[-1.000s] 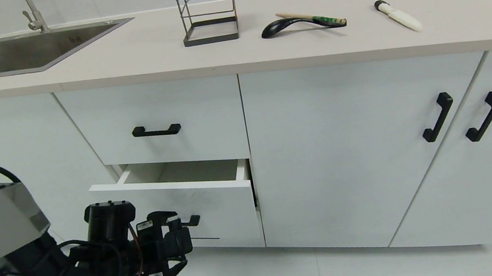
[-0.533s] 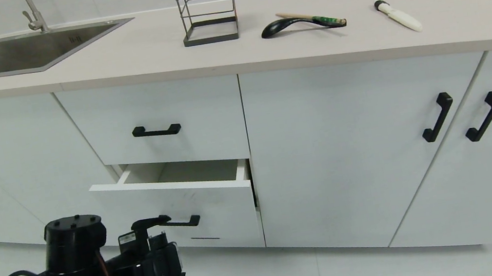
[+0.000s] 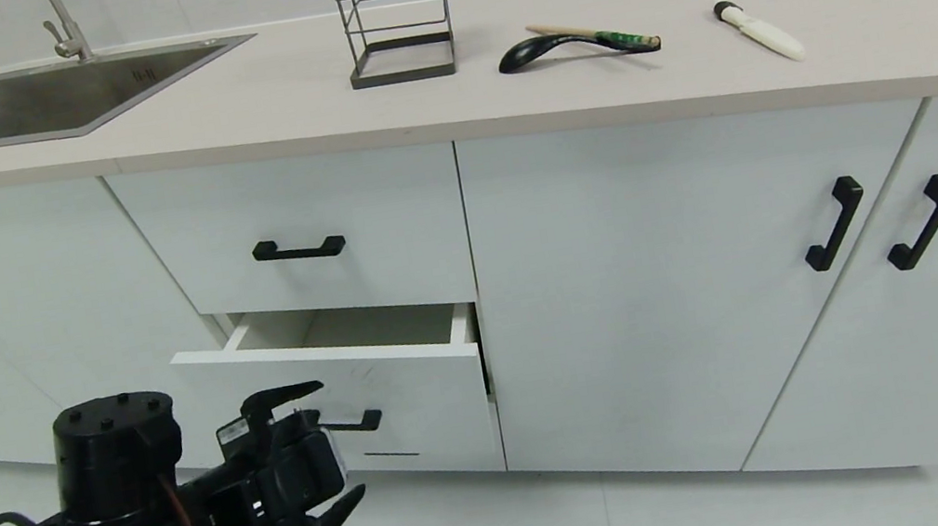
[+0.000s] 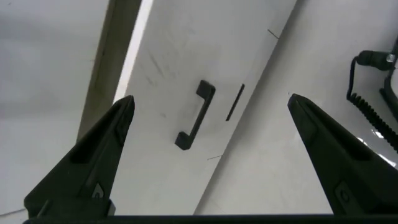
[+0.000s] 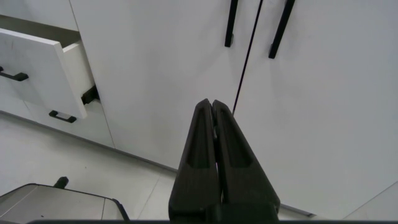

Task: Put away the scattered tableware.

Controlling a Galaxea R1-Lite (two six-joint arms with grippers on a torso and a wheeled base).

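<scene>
On the counter (image 3: 687, 92) lie a black spoon (image 3: 535, 53), a wooden stick with a green end (image 3: 598, 35) and a white knife with a black tip (image 3: 760, 31). Below, the middle drawer (image 3: 356, 380) is pulled partly out, and what shows of its inside is bare. My left gripper (image 3: 322, 451) is open, low in front of that drawer, with the black drawer handle (image 3: 351, 425) just beyond its fingers. In the left wrist view the handle (image 4: 194, 116) sits between the spread fingers (image 4: 93, 165) of the left gripper (image 4: 211, 102). My right gripper (image 5: 212, 107) is shut and holds nothing, facing the cabinet doors (image 5: 186, 56).
A wire rack (image 3: 393, 11) stands at the back of the counter and a steel sink (image 3: 27, 88) with a tap lies far left. A shut drawer (image 3: 299, 248) sits above the pulled-out one. Double doors with black handles (image 3: 835, 224) are to the right.
My left arm has moved higher. Its fingers have stayed open in front of the handle. The drawer has not moved.
</scene>
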